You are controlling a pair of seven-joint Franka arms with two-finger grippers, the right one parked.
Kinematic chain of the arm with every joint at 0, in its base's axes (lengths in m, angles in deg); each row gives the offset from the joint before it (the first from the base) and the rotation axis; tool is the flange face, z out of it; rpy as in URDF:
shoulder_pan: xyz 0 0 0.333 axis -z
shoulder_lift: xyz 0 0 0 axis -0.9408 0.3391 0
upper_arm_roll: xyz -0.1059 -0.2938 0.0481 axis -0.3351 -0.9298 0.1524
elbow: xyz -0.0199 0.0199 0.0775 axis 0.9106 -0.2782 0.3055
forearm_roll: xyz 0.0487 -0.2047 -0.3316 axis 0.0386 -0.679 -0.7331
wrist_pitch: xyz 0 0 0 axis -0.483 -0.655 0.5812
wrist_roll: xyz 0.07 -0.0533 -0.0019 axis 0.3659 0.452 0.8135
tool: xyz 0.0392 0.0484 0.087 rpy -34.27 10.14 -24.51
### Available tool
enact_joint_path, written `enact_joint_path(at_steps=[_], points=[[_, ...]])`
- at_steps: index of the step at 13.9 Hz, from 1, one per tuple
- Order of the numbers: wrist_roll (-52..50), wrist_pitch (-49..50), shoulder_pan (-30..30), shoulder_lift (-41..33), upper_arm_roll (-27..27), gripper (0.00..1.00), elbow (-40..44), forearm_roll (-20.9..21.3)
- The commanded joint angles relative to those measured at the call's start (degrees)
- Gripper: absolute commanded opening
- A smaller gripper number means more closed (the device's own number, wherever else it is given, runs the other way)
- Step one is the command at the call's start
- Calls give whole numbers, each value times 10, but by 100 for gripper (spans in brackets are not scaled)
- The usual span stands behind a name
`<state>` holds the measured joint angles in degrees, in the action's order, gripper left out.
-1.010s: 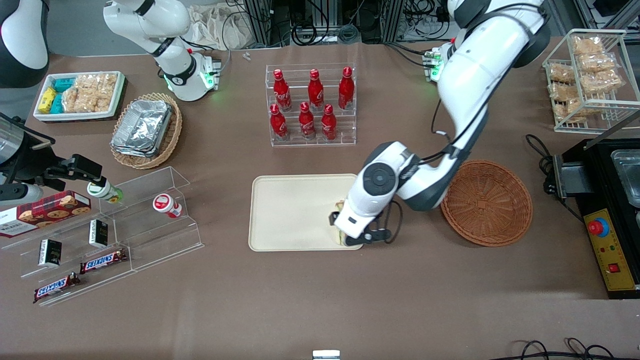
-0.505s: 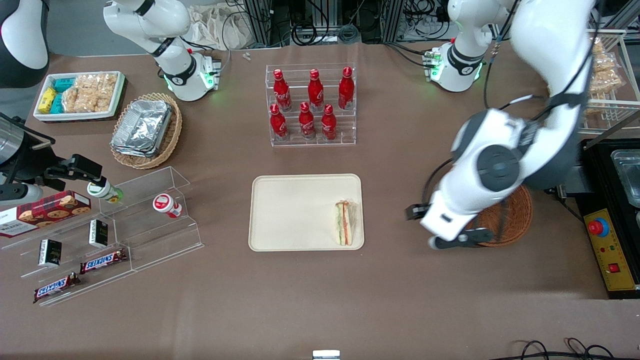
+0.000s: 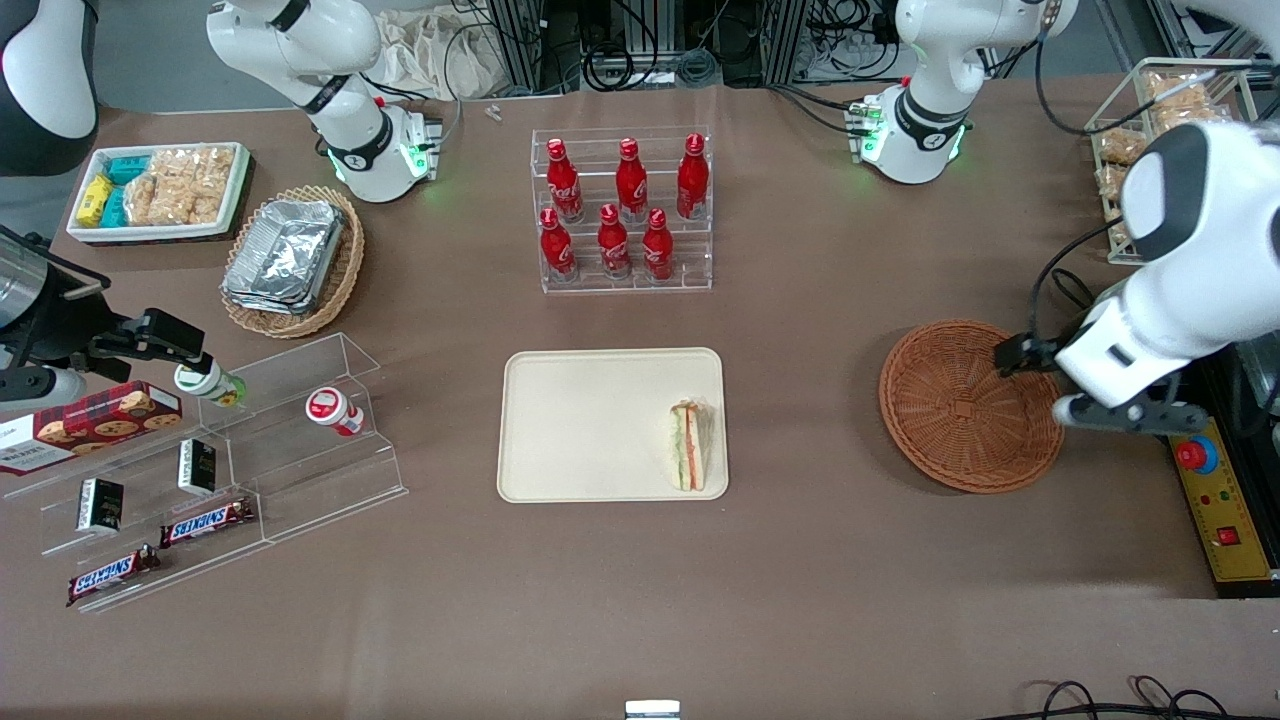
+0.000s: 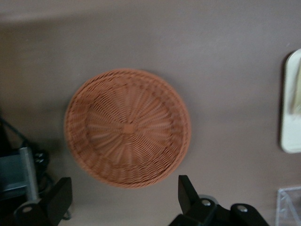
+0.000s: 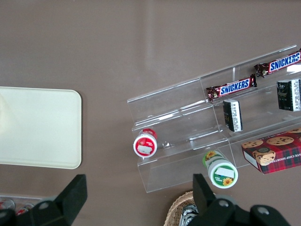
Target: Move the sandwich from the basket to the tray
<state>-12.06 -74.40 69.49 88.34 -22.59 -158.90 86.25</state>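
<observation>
The sandwich lies flat on the tray, a white bread wedge with orange-red and green stripes along its cut side, tucked against the tray edge that faces the basket. The tray is smooth, cream-coloured, rectangular with rounded corners and a low rim; nothing else sits on it. The basket is round and shallow, woven from reddish-brown wicker that fans out from a small square knot at its centre, and it holds nothing. It stands well apart from the tray, toward the working arm's end of the table.

The gripper hangs above the basket's rim, on the edge away from the tray. From the wrist camera its black fingers are spread wide with nothing between them, the basket showing in the gap below.

Farther from the front camera, a clear stepped rack carries what look like six glossy red bottles.
</observation>
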Motion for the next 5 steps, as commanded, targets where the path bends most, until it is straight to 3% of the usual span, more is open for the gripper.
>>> enact_joint_path(at_steps=[1,5], points=[[27,-7,6,-30,13,100,-35,24],[51,23,9,-13,12,100,5,38]])
